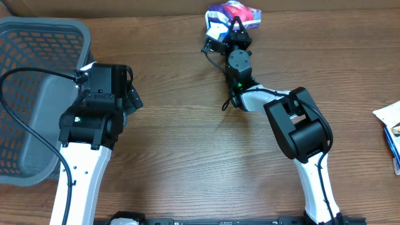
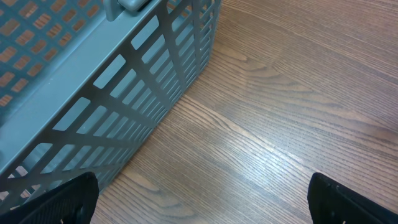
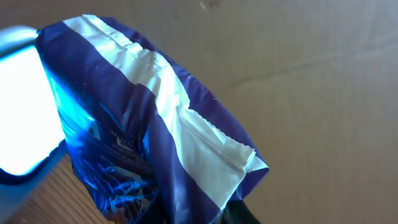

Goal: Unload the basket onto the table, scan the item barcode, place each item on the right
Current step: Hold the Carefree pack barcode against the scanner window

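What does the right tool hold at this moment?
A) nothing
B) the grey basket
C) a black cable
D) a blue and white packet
D: the right tool is shut on the blue and white packet, well apart from the grey basket.

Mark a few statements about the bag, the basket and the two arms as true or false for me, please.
1. The right fingers are shut on the bag. True.
2. The bag lies inside the basket. False: it is near the far edge of the table, well away from the basket.
3. The left fingers stand open and hold nothing. True.
4. The basket is on the robot's right side. False: it is on the left, next to the left arm.
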`<control>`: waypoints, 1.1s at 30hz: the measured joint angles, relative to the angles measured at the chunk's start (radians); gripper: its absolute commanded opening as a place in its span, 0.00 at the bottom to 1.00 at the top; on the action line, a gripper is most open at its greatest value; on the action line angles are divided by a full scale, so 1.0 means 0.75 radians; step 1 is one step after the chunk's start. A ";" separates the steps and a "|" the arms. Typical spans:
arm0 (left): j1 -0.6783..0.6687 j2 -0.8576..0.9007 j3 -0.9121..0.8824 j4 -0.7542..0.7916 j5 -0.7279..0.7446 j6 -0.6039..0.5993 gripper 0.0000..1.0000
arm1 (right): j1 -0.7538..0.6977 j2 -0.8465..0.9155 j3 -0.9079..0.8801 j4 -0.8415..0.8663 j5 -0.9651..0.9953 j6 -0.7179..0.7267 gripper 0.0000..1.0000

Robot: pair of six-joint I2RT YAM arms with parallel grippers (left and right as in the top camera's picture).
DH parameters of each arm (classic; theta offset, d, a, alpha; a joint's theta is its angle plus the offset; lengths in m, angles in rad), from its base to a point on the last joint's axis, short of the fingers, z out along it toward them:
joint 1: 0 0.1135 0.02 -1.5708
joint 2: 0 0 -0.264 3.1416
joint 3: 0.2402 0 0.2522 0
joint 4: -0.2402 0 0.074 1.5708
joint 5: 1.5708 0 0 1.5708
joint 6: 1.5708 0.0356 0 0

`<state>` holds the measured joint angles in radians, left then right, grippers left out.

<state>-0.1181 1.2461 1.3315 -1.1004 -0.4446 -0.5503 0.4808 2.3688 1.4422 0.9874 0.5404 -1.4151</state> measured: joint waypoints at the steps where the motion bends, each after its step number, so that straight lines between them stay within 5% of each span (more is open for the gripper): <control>1: 0.000 0.000 0.000 0.000 0.000 0.000 1.00 | 0.007 0.000 0.004 -0.011 -0.003 -0.004 0.04; 33: 0.000 0.001 0.000 0.000 0.001 0.000 1.00 | -0.077 0.003 0.027 -0.045 -0.179 -0.064 0.04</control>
<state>-0.1181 1.2465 1.3315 -1.1004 -0.4442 -0.5503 0.4232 2.3707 1.4624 0.9539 0.4065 -1.4628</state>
